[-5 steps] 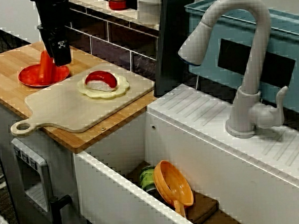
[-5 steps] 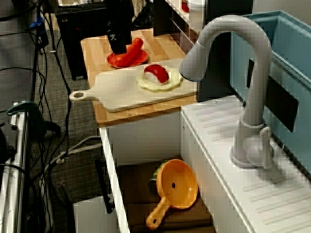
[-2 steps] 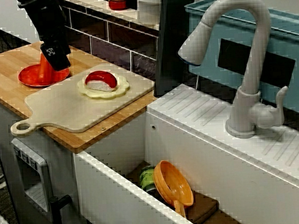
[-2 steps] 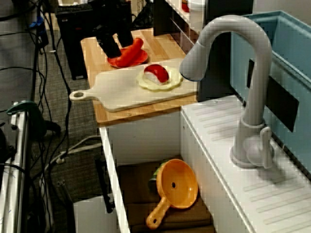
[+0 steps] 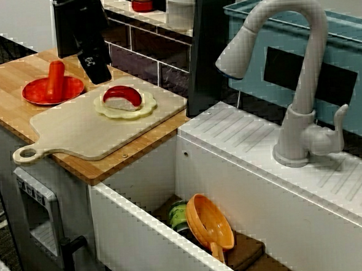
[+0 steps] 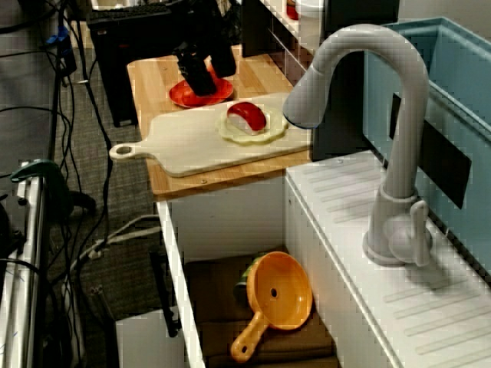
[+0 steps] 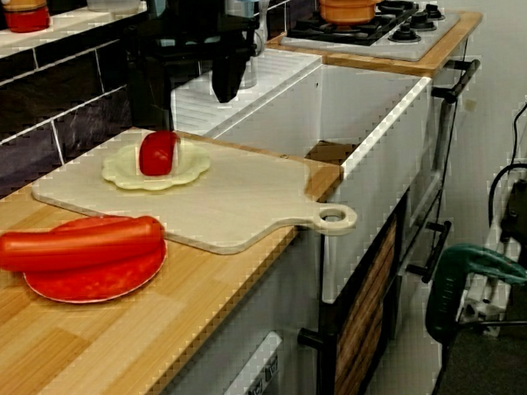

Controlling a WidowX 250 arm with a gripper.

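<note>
Main hazard, judging from the view from the sink's front: gripper (image 5: 98, 70) hanging above the wooden tabletop (image 5: 5, 82), between the red plate (image 5: 43, 93) and the pale scalloped dish (image 5: 143, 106), touching neither. Could clip the plate's rim or the sausage (image 5: 56, 77) on a low sideways sweep and send it rolling, with only a shallow lip to stop it. Could equally catch the red piece (image 5: 122, 95) in the dish, or snag the cutting board (image 5: 76, 132) and drag it toward the open sink (image 5: 132, 237). Fingers apart or together: apart. Only one dark block in the view from the sink's front, but two with a gap between them in the view from above (image 6: 201, 80), and two spread dark prongs in the view along the tabletop (image 7: 226, 85). Nothing visibly held. As for the sausage: lying flat across the plate at the end of the tabletop far from the sink, well clear of the cutting board. Bright red-orange, glossy, straight, with rounded ends. In the view along the tabletop (image 7: 77, 243), one end reaching just past the plate's rim. Probably smooth hard plastic, so slippery across the middle and liable to squirt out of a shallow or off-centre pinch.
</note>
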